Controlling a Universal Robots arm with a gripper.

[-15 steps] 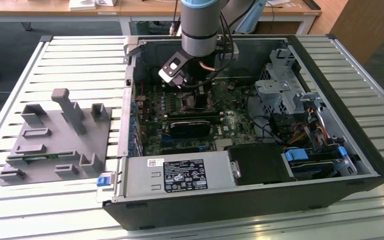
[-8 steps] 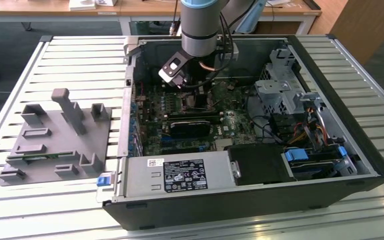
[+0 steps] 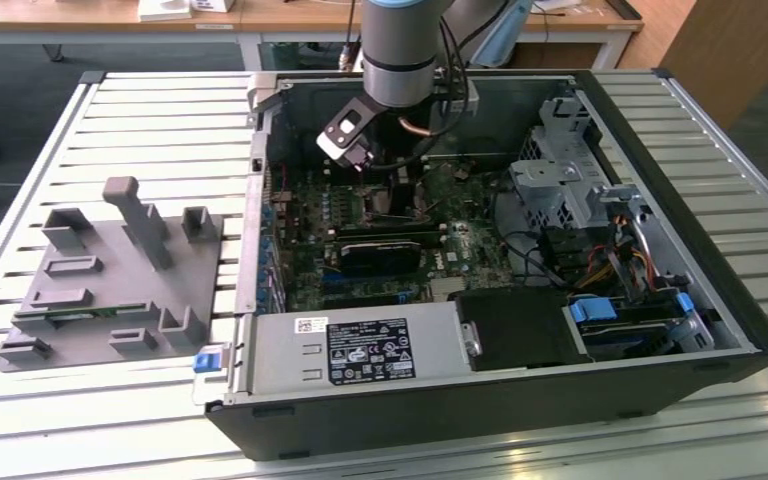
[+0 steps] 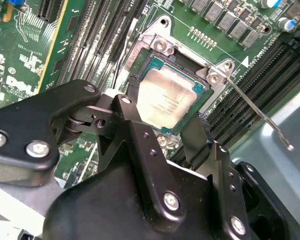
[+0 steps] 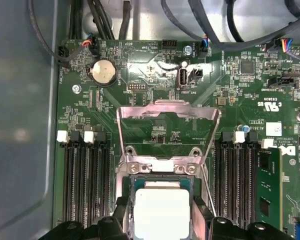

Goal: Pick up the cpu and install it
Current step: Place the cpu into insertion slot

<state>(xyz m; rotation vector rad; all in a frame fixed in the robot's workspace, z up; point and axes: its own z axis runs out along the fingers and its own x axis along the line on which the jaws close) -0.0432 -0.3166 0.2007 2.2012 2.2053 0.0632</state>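
**A slatted surface carrying two loads**

We see a pale metal surface [image 3: 157, 110] built of long parallel slats with dark gaps between them. Two things rest directly on it. Toward the exterior view's left lies a flat grey fixture plate [image 3: 97, 300] with upright posts and low blocks rising from it, and a narrow green stick [image 3: 75, 318] sits in one of its slots. Just beside the plate, an open black computer case [image 3: 491, 410] lies on its side and stops short of the surface's edge on the exterior view's right.
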